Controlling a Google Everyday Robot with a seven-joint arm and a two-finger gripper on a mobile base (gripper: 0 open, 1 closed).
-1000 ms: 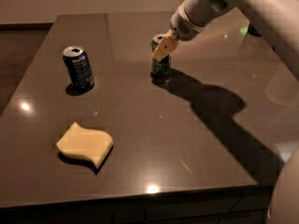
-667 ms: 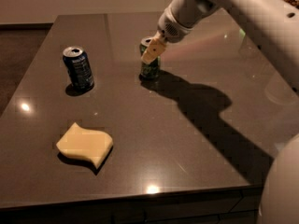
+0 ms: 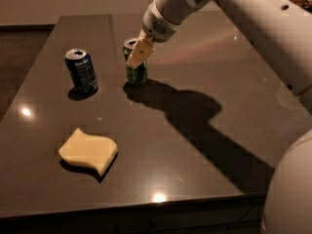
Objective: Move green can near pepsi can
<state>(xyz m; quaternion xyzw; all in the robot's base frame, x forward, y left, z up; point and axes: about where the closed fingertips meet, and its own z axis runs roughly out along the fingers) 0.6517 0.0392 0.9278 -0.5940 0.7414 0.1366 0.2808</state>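
The green can [image 3: 136, 72] stands upright on the dark table [image 3: 195, 145], a little right of the pepsi can [image 3: 81, 71], with a gap between them. The pepsi can is dark blue with a silver top and stands upright at the left. My gripper [image 3: 137, 54] comes down from the upper right and is shut on the green can near its top. One tan finger [image 3: 139, 51] shows in front of the can and covers part of its upper side.
A yellow sponge [image 3: 88, 151] lies at the front left of the table. The white arm [image 3: 234, 13] spans the upper right and casts a broad shadow across the table's right half. The table's front edge runs along the bottom.
My gripper has carried the green can leftward across the table, closing much of the gap to the pepsi can. The pepsi can and the sponge have not moved.
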